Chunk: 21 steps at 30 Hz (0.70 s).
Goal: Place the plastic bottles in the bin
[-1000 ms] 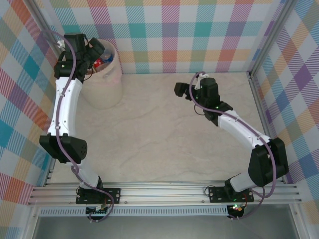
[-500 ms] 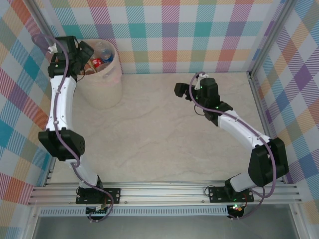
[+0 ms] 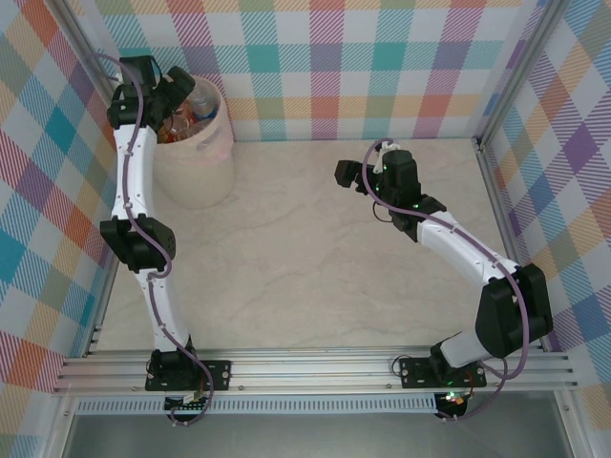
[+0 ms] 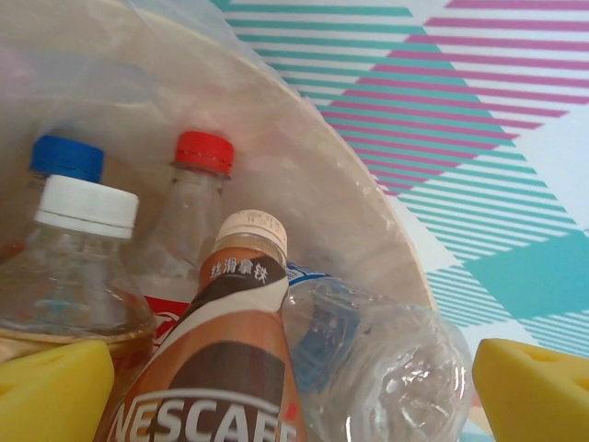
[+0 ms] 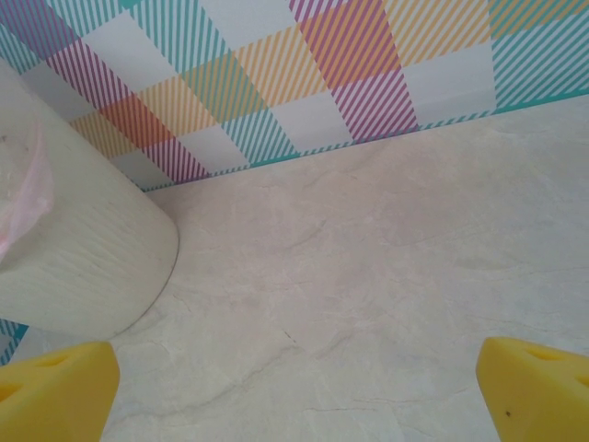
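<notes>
Filling bin (image 4: 308, 180) — plastic bottles (image 4: 221, 368), caps toward wall

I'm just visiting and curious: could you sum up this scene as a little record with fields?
bin: upright, far left corner of the table
plastic bottles: several inside the bin, red, blue, white and cream caps
left jaws: open, just above the bottles in the bin
right jaws: open, holding nothing, over the table

Overhead plus close wrists; common bin (image 3: 196, 176), seemingly
</notes>
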Available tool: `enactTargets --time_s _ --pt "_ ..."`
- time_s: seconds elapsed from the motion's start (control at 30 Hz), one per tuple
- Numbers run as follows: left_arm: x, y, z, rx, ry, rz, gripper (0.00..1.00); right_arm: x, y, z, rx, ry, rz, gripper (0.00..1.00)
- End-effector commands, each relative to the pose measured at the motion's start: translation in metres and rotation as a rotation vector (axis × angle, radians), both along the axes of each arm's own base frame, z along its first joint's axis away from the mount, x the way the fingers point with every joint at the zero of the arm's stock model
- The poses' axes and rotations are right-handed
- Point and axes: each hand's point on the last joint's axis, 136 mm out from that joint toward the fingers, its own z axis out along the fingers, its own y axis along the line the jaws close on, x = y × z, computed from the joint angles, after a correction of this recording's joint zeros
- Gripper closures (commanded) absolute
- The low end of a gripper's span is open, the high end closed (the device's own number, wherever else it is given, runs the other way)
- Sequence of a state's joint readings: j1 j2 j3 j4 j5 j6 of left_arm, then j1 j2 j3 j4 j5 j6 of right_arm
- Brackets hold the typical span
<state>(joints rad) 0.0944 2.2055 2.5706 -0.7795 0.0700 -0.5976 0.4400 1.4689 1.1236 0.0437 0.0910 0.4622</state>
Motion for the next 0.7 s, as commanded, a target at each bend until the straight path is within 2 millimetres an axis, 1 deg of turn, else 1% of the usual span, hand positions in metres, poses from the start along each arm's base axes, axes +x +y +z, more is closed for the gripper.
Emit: enactTargets --time_s 0.0,0.07,0.13,0.27,0.3,0.4,0.53,0.57,0.67 --pt "0.002 -0.010 0.019 0.017 -0.060 -0.076 0.00 -0.002 -0.005 0.005 -0.011 -0.016 -0.011 0.00" --pt "-0.003 -0.010 0.028 0.034 -0.074 -0.081 0.00 -0.002 -0.005 0.005 -0.012 -0.015 -0.011 0.00" --pt "-0.012 -0.008 0.042 0.065 -0.089 -0.075 0.00 -0.001 -0.005 0.005 -0.012 -0.014 -0.011 0.00" --pt "-0.047 0.012 0.066 0.136 -0.076 0.036 0.00 -0.001 -0.005 0.003 -0.015 -0.007 -0.013 0.00" --pt "-0.056 0.012 0.072 0.149 -0.082 0.040 0.00 -0.002 -0.006 0.004 -0.014 -0.009 -0.016 0.00" --pt "-0.080 0.007 0.089 0.163 -0.132 0.018 0.00 -0.003 -0.008 0.007 -0.028 -0.023 -0.021 0.00" --pt "-0.116 -0.003 0.106 0.167 -0.200 -0.013 0.00 -0.007 -0.015 0.014 -0.057 -0.043 -0.029 0.00" --pt "-0.126 -0.008 0.105 0.162 -0.208 -0.031 0.00 -0.009 -0.017 0.016 -0.065 -0.048 -0.034 0.00" --pt "-0.155 -0.031 0.113 0.145 -0.272 -0.106 0.00 -0.015 -0.027 0.021 -0.089 -0.074 -0.063 0.00"
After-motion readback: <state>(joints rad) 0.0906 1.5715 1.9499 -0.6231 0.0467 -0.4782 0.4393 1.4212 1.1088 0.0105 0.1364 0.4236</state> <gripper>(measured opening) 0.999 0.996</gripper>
